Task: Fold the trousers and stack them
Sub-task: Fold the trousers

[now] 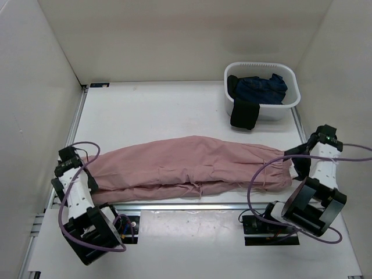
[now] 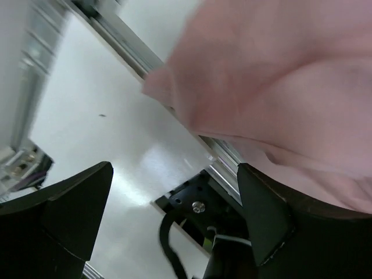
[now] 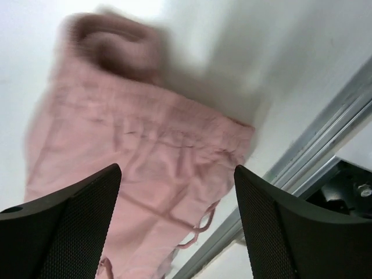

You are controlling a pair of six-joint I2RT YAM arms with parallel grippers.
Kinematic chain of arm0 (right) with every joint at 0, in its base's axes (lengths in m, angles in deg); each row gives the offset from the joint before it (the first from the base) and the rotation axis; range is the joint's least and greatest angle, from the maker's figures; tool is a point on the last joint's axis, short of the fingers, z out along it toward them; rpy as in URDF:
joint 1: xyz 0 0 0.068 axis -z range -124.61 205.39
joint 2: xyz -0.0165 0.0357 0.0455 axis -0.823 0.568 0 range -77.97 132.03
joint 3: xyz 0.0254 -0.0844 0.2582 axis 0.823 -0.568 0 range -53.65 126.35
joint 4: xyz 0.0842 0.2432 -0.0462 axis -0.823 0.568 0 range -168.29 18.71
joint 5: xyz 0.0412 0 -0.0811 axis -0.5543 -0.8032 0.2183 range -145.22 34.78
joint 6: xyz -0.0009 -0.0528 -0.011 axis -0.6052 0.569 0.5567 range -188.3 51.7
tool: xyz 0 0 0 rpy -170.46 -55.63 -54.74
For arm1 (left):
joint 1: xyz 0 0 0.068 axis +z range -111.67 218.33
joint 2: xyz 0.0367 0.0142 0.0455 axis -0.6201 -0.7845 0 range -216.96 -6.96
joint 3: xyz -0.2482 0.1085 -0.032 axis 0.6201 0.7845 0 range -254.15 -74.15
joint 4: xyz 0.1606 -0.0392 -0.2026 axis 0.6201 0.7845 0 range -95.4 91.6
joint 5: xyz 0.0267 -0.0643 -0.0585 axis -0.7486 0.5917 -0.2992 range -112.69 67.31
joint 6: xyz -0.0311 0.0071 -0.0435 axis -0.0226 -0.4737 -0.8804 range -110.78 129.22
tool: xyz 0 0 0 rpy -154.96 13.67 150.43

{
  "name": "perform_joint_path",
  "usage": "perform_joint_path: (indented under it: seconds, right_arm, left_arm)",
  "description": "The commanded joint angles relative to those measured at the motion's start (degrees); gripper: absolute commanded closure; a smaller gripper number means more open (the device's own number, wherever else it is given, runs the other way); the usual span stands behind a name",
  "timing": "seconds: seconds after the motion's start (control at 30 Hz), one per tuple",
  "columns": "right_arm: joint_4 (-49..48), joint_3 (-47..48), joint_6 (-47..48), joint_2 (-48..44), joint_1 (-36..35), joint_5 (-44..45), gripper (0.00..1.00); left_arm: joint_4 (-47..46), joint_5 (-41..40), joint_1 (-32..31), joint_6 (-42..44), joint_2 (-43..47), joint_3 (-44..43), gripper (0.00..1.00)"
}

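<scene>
The dusty-pink trousers (image 1: 192, 163) lie flat across the table from left to right, folded lengthwise with the legs laid together. My left gripper (image 1: 81, 168) hangs at their left end, the leg hems. In the left wrist view it (image 2: 174, 168) stands open and holds nothing, with pink cloth (image 2: 279, 75) just beyond its right finger. My right gripper (image 1: 297, 164) is at the waist end on the right. The right wrist view shows it (image 3: 177, 168) open above the waistband (image 3: 145, 163), with a thin pink drawstring (image 3: 203, 226) trailing toward the rail.
A white basket (image 1: 263, 67) at the back right holds a dark navy garment (image 1: 261, 90), and a black piece (image 1: 244, 113) hangs over its front. An aluminium rail (image 1: 192, 205) runs along the near edge. White walls close in three sides. Purple cables loop by both arms.
</scene>
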Motion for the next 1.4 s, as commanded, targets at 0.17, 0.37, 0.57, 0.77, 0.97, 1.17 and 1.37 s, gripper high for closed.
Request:
perform_joint_path:
  seconds: [0.17,0.37,0.57,0.77,0.97,1.17,1.37]
  right_arm:
    - [7.0,21.0,3.5,-1.1,-27.5,19.0,0.13]
    - [-0.1,13.8,-0.9,4.3,-45.7,12.9,0.6]
    - [-4.8,-5.5,-4.0,6.1,-42.3,3.4,1.0]
    - [-12.4,-9.4,-1.7,10.0,-35.0,3.4,1.0]
    - [-15.2,-0.6,-1.1,19.8,-31.1,7.4,1.0]
    - [-13.2,13.7,1.0,26.2,-29.6,11.0,1.0]
    - [-9.5,9.7,3.3,16.5,-28.5,7.6,0.62]
  left_arm:
    - [12.4,2.6,0.2,-0.2,-5.8,-26.7,0.0]
    - [7.2,11.0,-4.9,-0.2,-14.4,-20.0,0.06]
    - [-8.5,0.4,-6.5,-0.2,-12.7,1.8,0.06]
    - [-20.2,-1.4,-7.1,-0.2,-17.4,9.4,0.07]
    - [-26.1,-1.4,-11.3,-0.2,-28.1,-1.3,0.1]
    - [-24.6,-1.4,-14.4,-0.2,-37.0,-16.2,0.1]
    - [-20.6,2.7,-14.4,-0.2,-34.9,-16.7,0.08]
